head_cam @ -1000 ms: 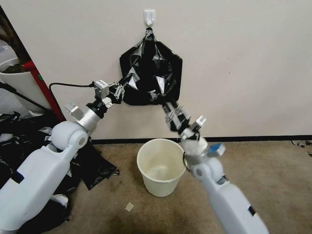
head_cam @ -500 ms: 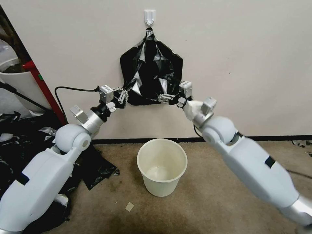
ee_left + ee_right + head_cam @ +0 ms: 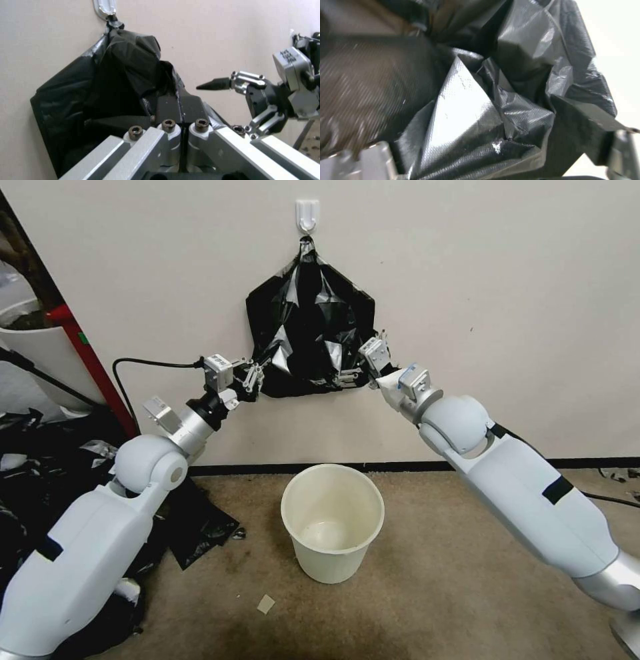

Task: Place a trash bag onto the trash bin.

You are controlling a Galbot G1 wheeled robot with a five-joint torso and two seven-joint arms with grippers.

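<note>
Two grippers are up at the trash bag (image 3: 310,330), which hangs from a wall hook (image 3: 307,215). Left gripper (image 3: 255,375) has its fingers clamped on the bag's lower left corner. Right gripper (image 3: 348,375) is at the lower right edge, fingers spread apart. Trash bin (image 3: 332,521) stands on the carpet below.

Brown carpet floor (image 3: 467,593), trash bin (image 3: 332,523) standing upright on it, black plastic scraps (image 3: 193,527) heaped at left, small tan scrap (image 3: 265,604) just before the bin.
</note>
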